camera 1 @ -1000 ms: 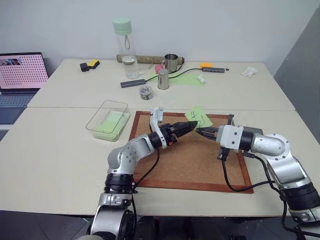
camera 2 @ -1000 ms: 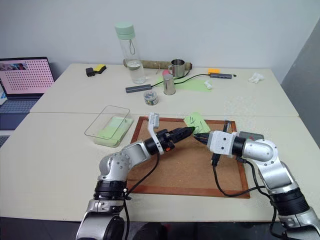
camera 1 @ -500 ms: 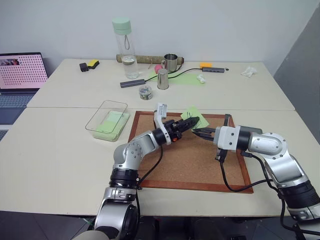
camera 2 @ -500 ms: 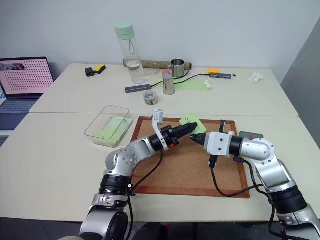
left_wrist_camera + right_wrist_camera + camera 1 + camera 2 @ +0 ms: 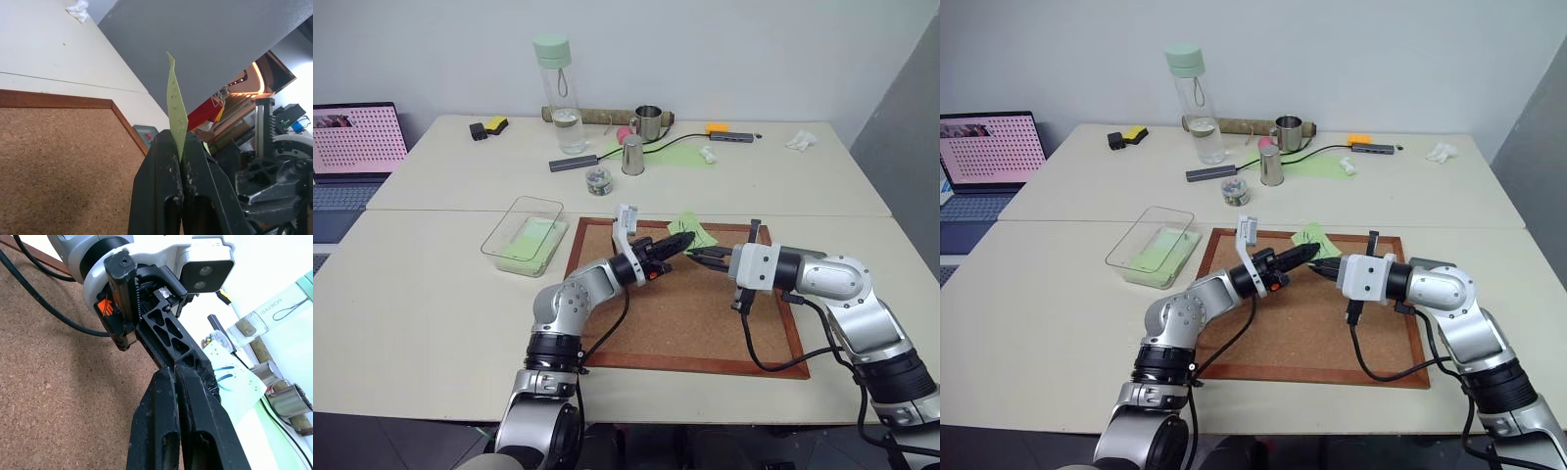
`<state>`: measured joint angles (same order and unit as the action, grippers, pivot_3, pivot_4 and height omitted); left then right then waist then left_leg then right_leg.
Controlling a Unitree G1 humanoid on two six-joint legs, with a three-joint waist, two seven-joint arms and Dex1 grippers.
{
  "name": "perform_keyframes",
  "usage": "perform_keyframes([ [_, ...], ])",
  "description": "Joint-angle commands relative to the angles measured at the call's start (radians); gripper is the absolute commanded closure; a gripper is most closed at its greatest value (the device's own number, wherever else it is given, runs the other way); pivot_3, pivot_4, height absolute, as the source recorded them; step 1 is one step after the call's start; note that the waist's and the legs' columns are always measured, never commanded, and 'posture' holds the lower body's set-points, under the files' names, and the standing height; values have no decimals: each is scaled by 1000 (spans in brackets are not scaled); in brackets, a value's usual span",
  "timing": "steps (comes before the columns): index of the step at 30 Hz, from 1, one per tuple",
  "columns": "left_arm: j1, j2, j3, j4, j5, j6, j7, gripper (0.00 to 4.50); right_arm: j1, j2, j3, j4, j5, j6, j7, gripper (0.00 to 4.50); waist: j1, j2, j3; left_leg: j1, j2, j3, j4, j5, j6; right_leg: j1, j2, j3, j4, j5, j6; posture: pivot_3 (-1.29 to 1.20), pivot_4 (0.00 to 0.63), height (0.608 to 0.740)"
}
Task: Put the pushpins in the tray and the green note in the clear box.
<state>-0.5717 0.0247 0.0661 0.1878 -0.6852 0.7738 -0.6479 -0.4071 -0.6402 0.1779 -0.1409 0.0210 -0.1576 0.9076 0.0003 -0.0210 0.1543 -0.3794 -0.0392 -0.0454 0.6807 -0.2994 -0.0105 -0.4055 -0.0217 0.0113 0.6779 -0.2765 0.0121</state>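
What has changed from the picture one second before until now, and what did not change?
The left pincer has closed on the green note and now holds it by the edge, above the cork board; one second ago its fingers were open. The right pincer stayed shut, close beside the left one. The clear box and the other things on the table kept their places.

Bright even lighting, soft shadows, wrist views sharp.

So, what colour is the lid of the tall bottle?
Pale green; the bottle lid shows best in the left eye view.
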Motion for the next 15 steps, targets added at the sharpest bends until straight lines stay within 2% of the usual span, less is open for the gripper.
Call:
perform_keyframes([
  [1, 2, -1, -17, -5, 42, -61, 9, 4490, -12, 14, -31, -40, 44, 13, -13, 4500, 0, 0, 0, 0, 0, 0, 0, 0, 0, 0, 0, 0, 0, 0, 0, 0, 150, 740],
  [10, -1, -10, -31, 44, 105, -132, 23, 4490, 27, 18, -96, -147, 147, 147, -37, 4500, 1, 0, 0, 0, 0, 0, 0, 0, 0, 0, 0, 0, 0, 0, 0, 0, 150, 740],
  [15, -2, -10, -32, 43, 119, -142, 22, 4490, 83, 1, -198, -209, 235, 340, -94, 4500, 1, 0, 0, 0, 0, 0, 0, 0, 0, 0, 0, 0, 0, 0, 0, 0, 150, 740],
])
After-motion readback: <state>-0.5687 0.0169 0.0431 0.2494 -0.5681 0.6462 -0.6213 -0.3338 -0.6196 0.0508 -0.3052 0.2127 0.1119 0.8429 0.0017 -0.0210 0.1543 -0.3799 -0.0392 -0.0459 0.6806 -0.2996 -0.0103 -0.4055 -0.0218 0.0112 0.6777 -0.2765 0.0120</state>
